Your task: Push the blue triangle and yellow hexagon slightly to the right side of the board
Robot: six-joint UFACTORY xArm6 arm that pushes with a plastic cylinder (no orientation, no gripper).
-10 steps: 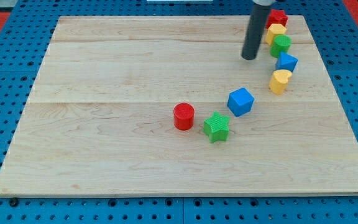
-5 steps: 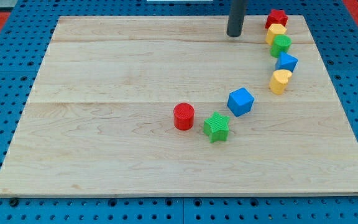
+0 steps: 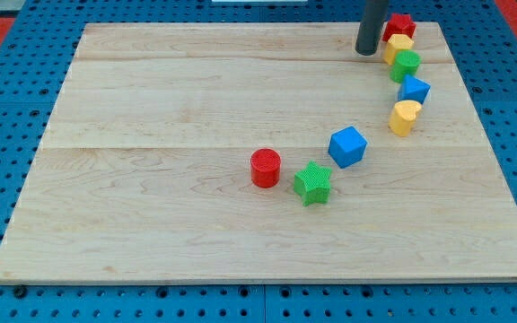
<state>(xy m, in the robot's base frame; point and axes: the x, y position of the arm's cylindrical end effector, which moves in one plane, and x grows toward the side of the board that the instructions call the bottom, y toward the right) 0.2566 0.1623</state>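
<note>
The blue triangle (image 3: 414, 90) lies near the board's right edge, in a column of blocks. The yellow hexagon (image 3: 398, 47) lies higher in that column, below a red block (image 3: 401, 25) and above a green block (image 3: 407, 65). A yellow block (image 3: 405, 117) sits under the blue triangle. My tip (image 3: 366, 51) stands just left of the yellow hexagon, close to it with a small gap.
A blue cube (image 3: 348, 146), a green star (image 3: 312, 183) and a red cylinder (image 3: 265, 168) lie in a curve near the board's middle. The wooden board (image 3: 151, 179) rests on a blue pegboard.
My tip moved from left of the green block up to the top edge, then right, to just left of the yellow hexagon. No block has moved.
</note>
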